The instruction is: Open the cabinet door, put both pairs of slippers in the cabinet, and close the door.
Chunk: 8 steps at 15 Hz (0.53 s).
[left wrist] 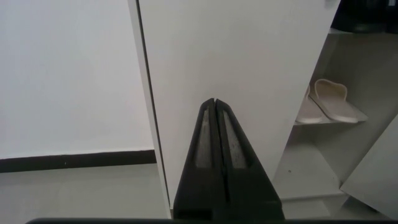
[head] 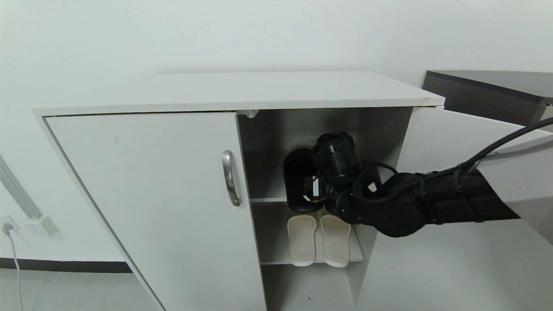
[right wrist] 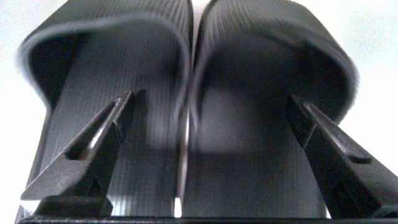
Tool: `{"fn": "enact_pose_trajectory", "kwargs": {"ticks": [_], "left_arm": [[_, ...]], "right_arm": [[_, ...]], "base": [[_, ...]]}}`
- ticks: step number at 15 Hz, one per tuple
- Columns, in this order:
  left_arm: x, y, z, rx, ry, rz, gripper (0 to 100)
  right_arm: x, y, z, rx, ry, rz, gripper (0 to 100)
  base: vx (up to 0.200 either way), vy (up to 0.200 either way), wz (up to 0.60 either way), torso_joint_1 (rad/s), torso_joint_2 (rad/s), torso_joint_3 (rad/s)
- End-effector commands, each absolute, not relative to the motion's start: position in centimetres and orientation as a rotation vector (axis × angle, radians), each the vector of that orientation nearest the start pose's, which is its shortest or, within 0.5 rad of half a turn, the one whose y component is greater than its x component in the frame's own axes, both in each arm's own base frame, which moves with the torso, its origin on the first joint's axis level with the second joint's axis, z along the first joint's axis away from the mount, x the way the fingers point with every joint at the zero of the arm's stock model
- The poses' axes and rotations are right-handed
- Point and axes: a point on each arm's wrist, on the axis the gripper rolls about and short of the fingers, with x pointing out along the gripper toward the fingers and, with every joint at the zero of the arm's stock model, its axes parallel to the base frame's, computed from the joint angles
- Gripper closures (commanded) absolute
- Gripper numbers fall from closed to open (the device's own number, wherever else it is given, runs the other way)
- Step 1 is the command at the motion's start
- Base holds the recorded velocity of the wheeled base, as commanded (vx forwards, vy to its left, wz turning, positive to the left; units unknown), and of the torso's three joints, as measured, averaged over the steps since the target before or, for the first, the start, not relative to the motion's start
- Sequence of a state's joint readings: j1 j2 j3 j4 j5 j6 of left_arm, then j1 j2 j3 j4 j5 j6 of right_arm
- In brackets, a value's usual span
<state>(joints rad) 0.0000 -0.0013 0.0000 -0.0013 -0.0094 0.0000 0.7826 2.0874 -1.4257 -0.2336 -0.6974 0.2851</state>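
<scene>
Two pairs of slippers sit inside the cabinet (head: 259,90) at the centre of the head view. The white slippers (head: 319,239) lie side by side on the lower shelf (head: 357,255), toes inward. Just above them, the black slippers (head: 299,181) are at the upper shelf (head: 268,200), with the right arm reaching in from the right edge of the frame. In the right wrist view the right gripper (right wrist: 211,98) is spread wide. One of its fingers (right wrist: 93,146) is over each black slipper, tips pointing toward the straps; whether they touch cannot be told. The right door (head: 475,142) stands swung out at the right, while the left door (head: 151,194), with its metal handle (head: 230,177), is closed. The left gripper (left wrist: 214,102) has its fingers pressed together, holding nothing, in front of that closed door.
</scene>
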Motion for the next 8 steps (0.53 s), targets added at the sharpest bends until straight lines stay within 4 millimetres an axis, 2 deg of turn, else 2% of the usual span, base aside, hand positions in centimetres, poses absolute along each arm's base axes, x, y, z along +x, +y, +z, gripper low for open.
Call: {"fn": "enact_pose_trajectory", "kwargs": {"ticks": [1,3,5,8], "left_arm": [[-2.3,0.0,7.6,0.0,-0.002,-0.009,100],[-2.3,0.0,7.6,0.0,-0.002,-0.009,100],[-2.3,0.0,7.6,0.0,-0.002,-0.009,100],[-2.3,0.0,7.6,0.0,-0.002,-0.009,100]], "right_arm": [[27.2,26.8,18.9,0.015,0.298,0.078,0],[25.1,26.0,19.2,0.039,0.27,0.118,0],[22.8,25.4,18.7,0.035,0.277,0.185,0],[21.2,25.3,17.7,0.027,0.255,0.256,0]], "base": [[0.0,0.0,0.0,0.0,0.0,0.0],[0.0,0.0,0.0,0.0,0.0,0.0],[0.0,0.0,0.0,0.0,0.0,0.0],[0.0,0.0,0.0,0.0,0.0,0.0]]}}
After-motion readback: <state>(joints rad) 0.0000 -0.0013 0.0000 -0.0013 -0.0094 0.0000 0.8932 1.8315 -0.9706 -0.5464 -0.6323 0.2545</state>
